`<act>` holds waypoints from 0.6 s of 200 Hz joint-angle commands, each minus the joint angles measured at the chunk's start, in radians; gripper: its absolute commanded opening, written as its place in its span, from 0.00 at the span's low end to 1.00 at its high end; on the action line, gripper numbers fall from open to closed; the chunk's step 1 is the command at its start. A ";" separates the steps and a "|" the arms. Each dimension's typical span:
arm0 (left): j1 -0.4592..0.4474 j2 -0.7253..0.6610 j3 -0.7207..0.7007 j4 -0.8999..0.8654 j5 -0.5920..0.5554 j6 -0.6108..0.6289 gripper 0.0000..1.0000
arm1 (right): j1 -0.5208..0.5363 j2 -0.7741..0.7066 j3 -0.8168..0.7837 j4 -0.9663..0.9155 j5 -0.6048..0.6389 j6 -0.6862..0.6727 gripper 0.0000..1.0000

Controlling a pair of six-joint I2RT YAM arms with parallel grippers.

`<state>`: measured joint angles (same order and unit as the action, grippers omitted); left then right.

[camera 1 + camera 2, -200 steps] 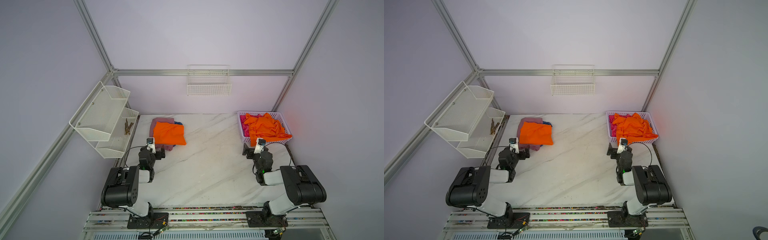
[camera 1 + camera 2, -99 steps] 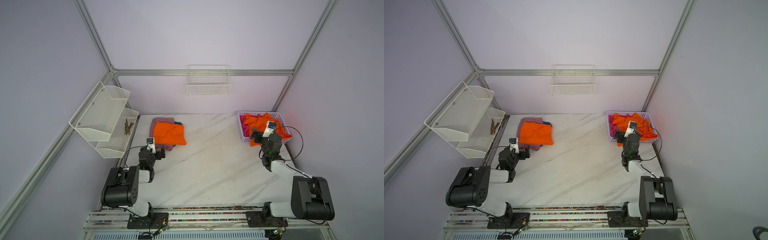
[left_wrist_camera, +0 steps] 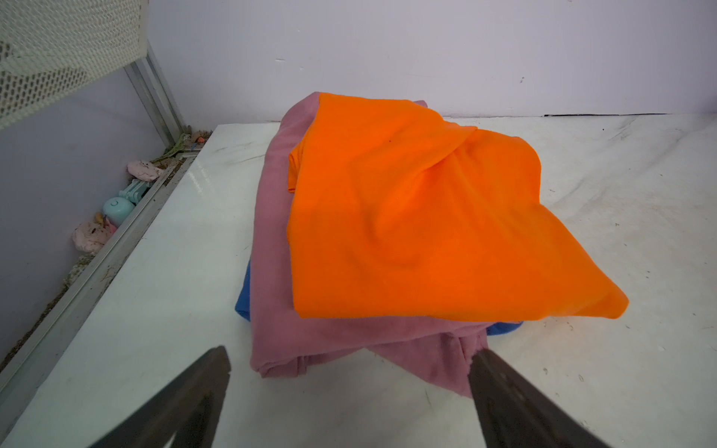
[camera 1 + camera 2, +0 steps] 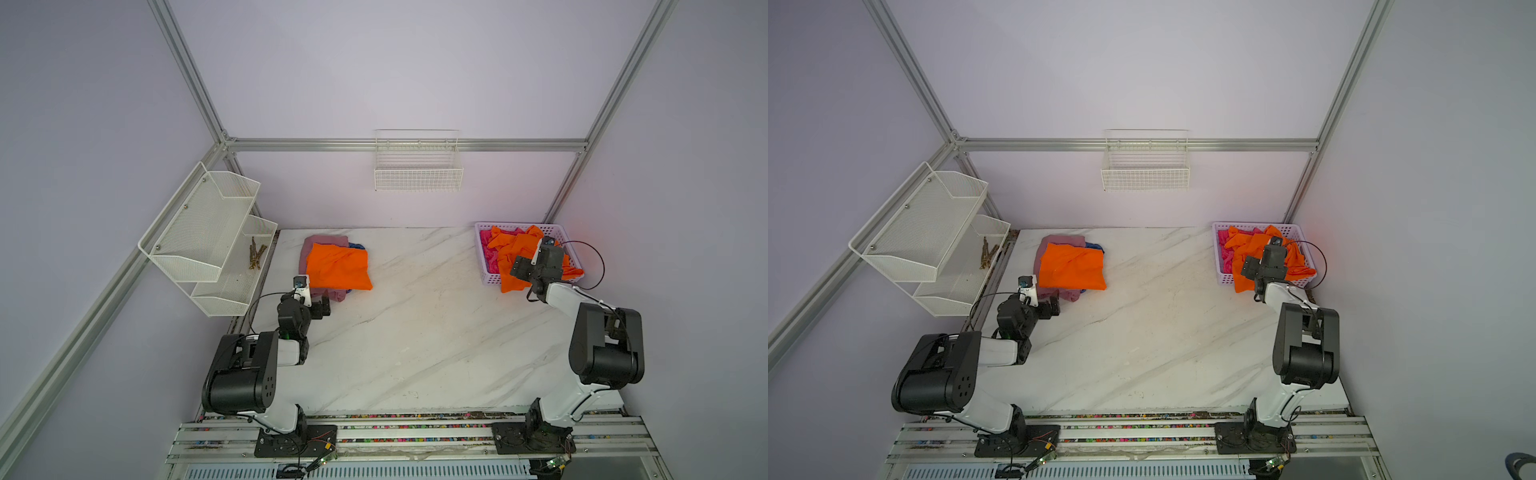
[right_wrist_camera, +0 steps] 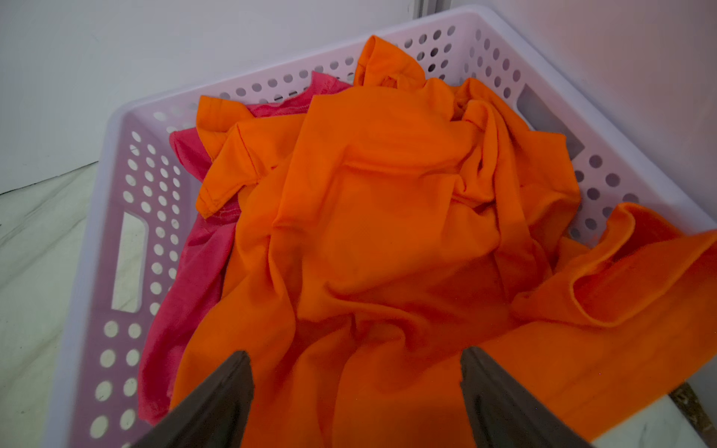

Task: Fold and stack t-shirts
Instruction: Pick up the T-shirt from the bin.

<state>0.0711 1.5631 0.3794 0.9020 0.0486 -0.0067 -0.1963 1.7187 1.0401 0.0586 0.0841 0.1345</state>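
Shirts lie in two spots on the desk point(image 4: 415, 340). The folded orange shirt point(image 4: 338, 268) sits on top of a pile near the far left corner. Under it is the dusty pink shirt point(image 3: 279, 318), and the blue shirt point(image 3: 242, 300) peeks out at the edges of the pile. The crumpled orange shirt point(image 5: 388, 232) is in the pale purple basket point(image 5: 128, 166) at the far right corner, and part of it hangs over the near rim. The hot pink shirt point(image 5: 194, 267) lies under it in the basket. The right gripper point(image 5: 355, 353) is over the crumpled orange shirt, jaws wide apart, holding nothing. The left gripper point(image 3: 349, 351) sits low just in front of the pile, jaws wide apart too, with nothing in them. A white mesh shelf point(image 4: 199, 232) hangs on the left wall.
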 commanded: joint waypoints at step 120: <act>0.002 -0.001 -0.001 0.029 0.005 0.007 1.00 | -0.025 -0.008 0.043 -0.119 -0.044 0.016 0.00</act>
<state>0.0711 1.5635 0.3794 0.9020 0.0486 -0.0067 -0.2268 1.7500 1.0821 -0.0196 0.0853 0.1761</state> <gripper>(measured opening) 0.997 0.063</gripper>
